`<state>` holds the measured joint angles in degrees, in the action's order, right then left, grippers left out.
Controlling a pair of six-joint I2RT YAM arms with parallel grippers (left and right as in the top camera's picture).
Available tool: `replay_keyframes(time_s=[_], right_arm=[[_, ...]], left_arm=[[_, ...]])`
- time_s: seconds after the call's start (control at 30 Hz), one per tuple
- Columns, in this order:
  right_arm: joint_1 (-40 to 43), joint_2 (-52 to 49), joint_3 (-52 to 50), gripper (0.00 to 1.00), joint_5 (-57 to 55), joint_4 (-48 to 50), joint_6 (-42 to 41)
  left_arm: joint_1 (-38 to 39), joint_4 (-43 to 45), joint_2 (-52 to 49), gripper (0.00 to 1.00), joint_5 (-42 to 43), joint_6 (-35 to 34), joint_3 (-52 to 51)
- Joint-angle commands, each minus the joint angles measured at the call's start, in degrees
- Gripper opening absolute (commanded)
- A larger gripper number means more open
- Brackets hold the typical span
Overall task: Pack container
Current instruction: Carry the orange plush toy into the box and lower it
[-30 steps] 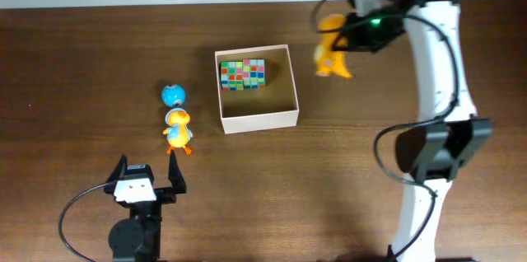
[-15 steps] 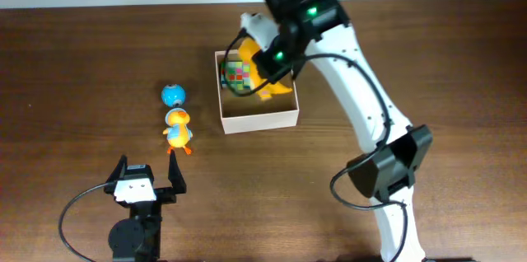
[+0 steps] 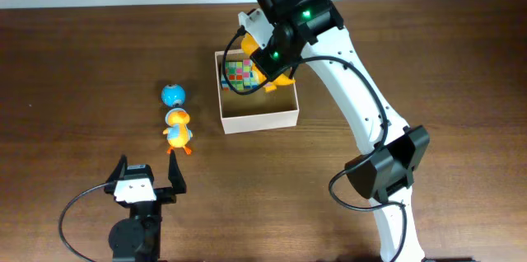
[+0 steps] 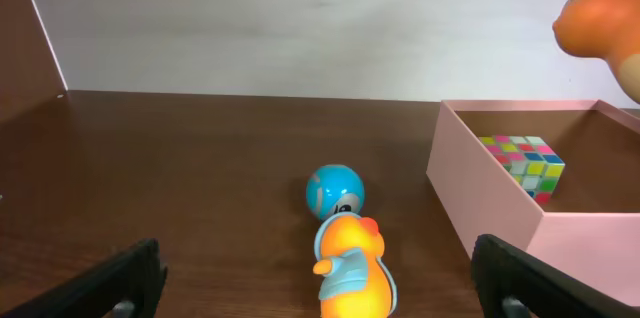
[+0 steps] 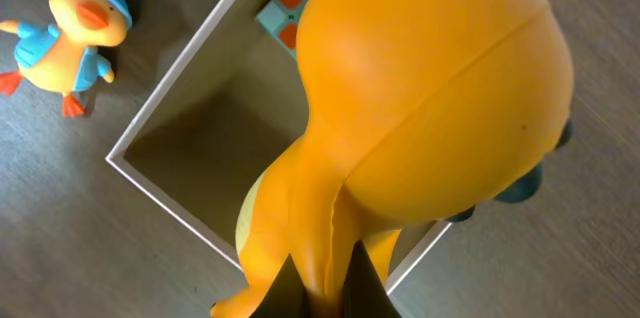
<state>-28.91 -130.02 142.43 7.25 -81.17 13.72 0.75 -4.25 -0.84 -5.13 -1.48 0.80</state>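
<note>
Overhead: the right arm is stretched right across the table [image 3: 82,64], wrist parked over the back half of the container [image 3: 259,119]. The box sits a little right of the table's middle, toward the far edge.
Right gripper [image 5: 325,296]: clamped tight on the narrow end of a round orange toy [image 5: 430,88].
Orange toy: hanging over the open box and covering its back right corner. From the left wrist its top shows above the rim. Whether its lower end touches the floor, I can't tell.
Inside the container: a many-coloured puzzle cube [image 3: 237,75] sits against the back left wall, with tan floor showing in front of it.
Left gripper [image 3: 148,167]: fingers spread wide, down at the near edge and well apart from the box.
Loose toys: a blue ball [image 3: 173,95] and a duck [image 3: 178,128] in a blue cap sit just beside each other, left of the container, the ball farther back.
Writing: one dark mark on the ball in the left wrist view, too small to read. The cube's squares are plain colour.
Change over the last second: big swing! The orange toy was out beyond the container's right wall and now it's over the box. The last half second brought only a small nudge toward the back.
Unmoved: ball, duck, cube, container and left gripper are all in the same spots.
</note>
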Motion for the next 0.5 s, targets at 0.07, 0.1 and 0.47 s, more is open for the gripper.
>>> replay_keyframes(time_s=[0.07, 0.1, 0.47], right_arm=[[0.0, -0.6, -0.2, 0.04, 0.1, -0.1, 12.0], [0.0, -0.6, -0.2, 0.04, 0.3, -1.0, 20.6], [0.0, -0.7, -3.3, 0.04, 7.8, -3.3, 61.3]], left_arm=[[0.3, 0.0, 0.5, 0.99, -0.2, 0.7, -0.3], [0.3, 0.0, 0.5, 0.99, -0.2, 0.7, -0.3], [0.3, 0.0, 0.5, 0.99, -0.2, 0.7, -0.3]])
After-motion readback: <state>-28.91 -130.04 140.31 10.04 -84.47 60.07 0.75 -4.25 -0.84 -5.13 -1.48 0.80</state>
